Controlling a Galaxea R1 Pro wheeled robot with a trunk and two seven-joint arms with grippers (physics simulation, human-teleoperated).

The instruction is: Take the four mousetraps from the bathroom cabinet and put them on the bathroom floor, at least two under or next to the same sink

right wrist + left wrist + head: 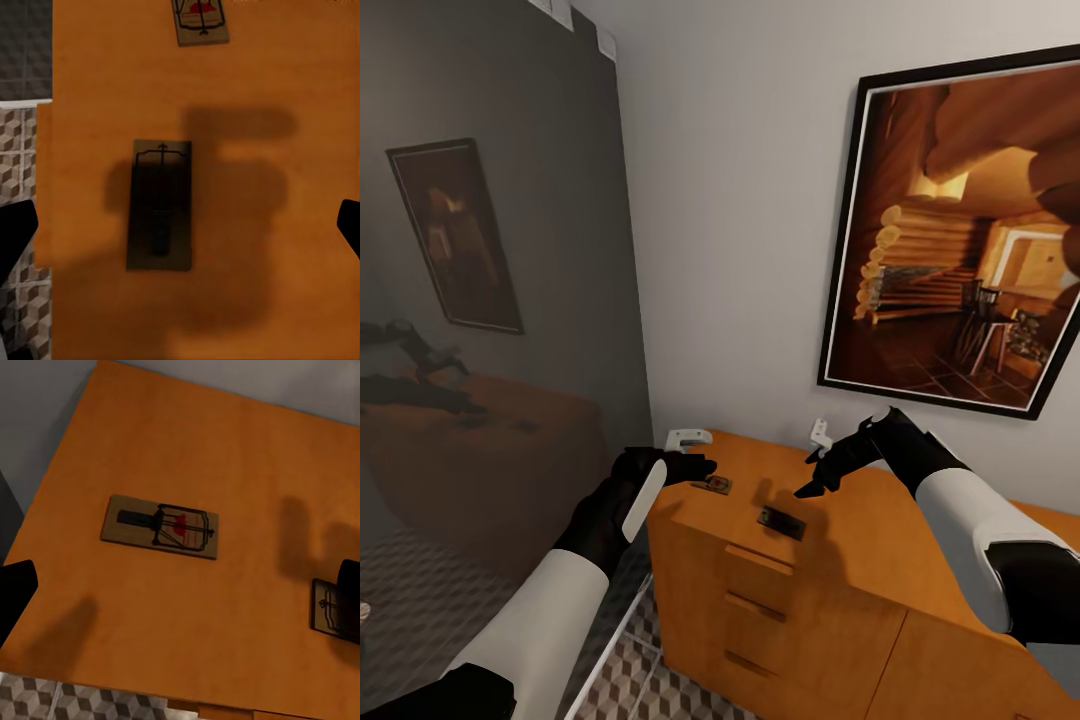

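Two mousetraps lie flat on the top of the orange-brown cabinet [880,540]. One mousetrap [712,485] lies near the top's left back corner, just right of my left gripper [695,466]. In the left wrist view this mousetrap [160,526] lies ahead of the open left gripper [180,596]. The other mousetrap [780,521] is near the front edge, below my right gripper [807,476]. In the right wrist view it [160,204] lies in shadow between the wide-apart fingers of the open right gripper [180,229], with the first mousetrap [200,21] farther off. The cube-patterned bathroom floor [650,690] shows beside the cabinet.
A large framed picture [960,230] hangs on the wall behind the cabinet. A dark glass partition [490,300] stands to the left, close to the cabinet's side. Two small white pieces are parts of my grippers. Drawer fronts [760,610] face forward.
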